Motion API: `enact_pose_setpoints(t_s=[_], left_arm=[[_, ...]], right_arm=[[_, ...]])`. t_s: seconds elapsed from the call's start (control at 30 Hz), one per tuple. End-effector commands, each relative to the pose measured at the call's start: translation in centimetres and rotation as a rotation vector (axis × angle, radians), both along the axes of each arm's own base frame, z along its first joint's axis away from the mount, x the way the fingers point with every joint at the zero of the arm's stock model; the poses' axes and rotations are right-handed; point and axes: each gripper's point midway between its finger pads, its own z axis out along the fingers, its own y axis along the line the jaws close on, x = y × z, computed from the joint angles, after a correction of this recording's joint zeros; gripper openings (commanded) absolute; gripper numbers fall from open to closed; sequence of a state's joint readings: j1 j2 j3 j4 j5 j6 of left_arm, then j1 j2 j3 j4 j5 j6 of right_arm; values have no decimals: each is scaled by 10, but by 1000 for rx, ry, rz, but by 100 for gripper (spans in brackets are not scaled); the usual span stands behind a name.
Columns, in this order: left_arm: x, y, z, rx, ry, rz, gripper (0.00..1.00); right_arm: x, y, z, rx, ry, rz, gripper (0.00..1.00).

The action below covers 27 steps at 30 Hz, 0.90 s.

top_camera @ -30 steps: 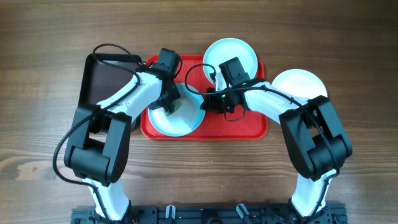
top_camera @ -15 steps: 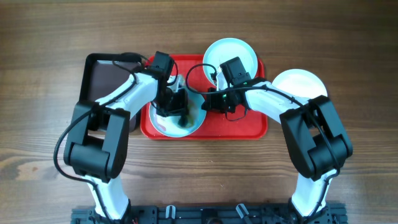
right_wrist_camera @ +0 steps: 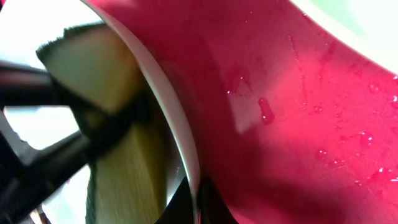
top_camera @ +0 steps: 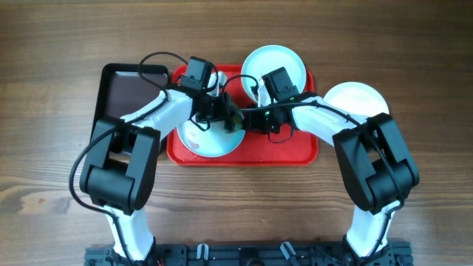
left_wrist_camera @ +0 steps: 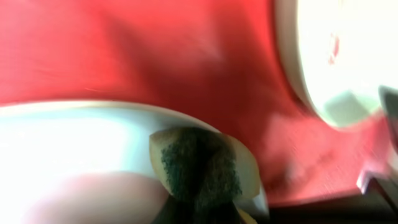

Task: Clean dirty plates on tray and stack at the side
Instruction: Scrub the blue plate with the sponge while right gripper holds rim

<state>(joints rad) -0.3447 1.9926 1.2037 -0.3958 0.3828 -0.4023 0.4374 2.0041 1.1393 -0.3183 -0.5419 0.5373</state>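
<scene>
Left pincer [top_camera: 223, 116] grips sponge [left_wrist_camera: 200, 165] | right pincer [top_camera: 247, 120] grips plate [top_camera: 198, 142] | red tray [top_camera: 295, 151], wooden table [top_camera: 236, 37]

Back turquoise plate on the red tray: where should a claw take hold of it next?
Pinch its far rim from above. The back turquoise plate is shallow, so only the lip fits a claw; that edge seems to overhang the red tray, and the right arm covers the near side.

Two turquoise plates [top_camera: 275, 68] on the red tray [top_camera: 299, 154], one white plate [top_camera: 358, 100] beside it; one black tray [top_camera: 122, 92]; one sponge [left_wrist_camera: 202, 168].
</scene>
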Motion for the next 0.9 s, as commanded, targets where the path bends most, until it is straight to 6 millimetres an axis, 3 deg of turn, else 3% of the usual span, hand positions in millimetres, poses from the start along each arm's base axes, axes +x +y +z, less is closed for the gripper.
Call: enact_pose_setpoints(t_s=[0.0,0.1,0.13,0.27,0.37,0.5,0.7,0.87], left_arm=[[8,91,-30,438,-1,348,4],[-10,134,-28,657,26,453,4],[-26,157,-23,784,53,505,4],[-50,165,-24,835,147,491,4],[-72,146,-31,740,274,430,4],[-93,93,-37,470,411,191,4],[-114,27,-18,72,466,-121,4],[-115,-1,-3,-103,419,-247,4]], right_arm=[[-9,-11,-23,-52,49,-15,4],[-9,-10,-23,-51,49,-14,4],[-9,-11,-23,-51,48,-15,4],[-8,-10,-22,-51,48,-15,4],[-9,-10,-23,-51,49,-14,4],[-9,-11,-23,-52,48,-14,5],[-9,-11,-23,-52,48,-14,4],[-8,-10,-22,-51,46,-14,4]])
